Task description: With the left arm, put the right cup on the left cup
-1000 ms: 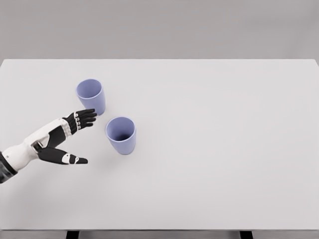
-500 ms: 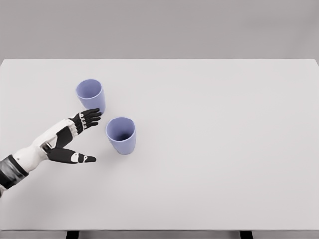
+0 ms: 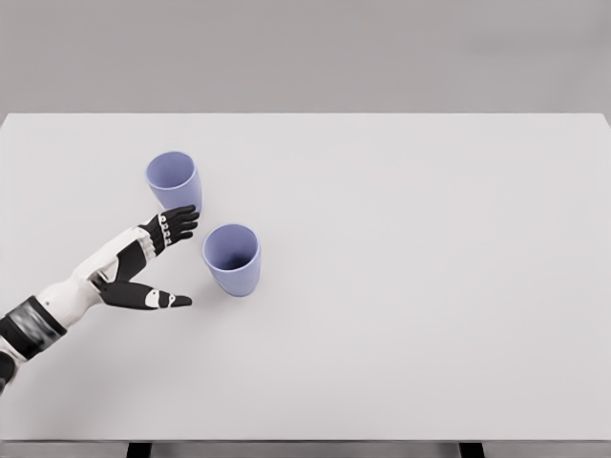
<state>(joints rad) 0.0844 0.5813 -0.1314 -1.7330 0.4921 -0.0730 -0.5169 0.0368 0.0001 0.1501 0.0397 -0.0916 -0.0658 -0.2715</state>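
Standing upright on the white tabletop (image 3: 430, 286) are two lavender cups, and neither has yet been lifted. The right cup (image 3: 231, 260) is seen near the middle-left of the surface, mouth up, with nothing inside it that can be made out. The left cup (image 3: 174, 185) is set farther back and to the left, also mouth up, a clear gap being left between the two.

The left robot hand (image 3: 153, 262) is held open just beside the right cup, on its left. The fingers (image 3: 177, 225) are extended toward the space between the cups, close to the base of the left cup; whether that cup is touched cannot be told. The thumb (image 3: 158, 300) is spread well apart from them, low over the tabletop, pointing toward the lower part of the right cup. Nothing is gripped. The right arm is not shown.

The task is judged to be at its very start: only the approach is under way. Everything else is left to be done. The open hand is to be brought around the right cup, closed on it, the cup raised, carried back and leftward, and set onto the left cup, most likely nested into its mouth. Care is called for so that the left cup is not knocked by the extended fingers.
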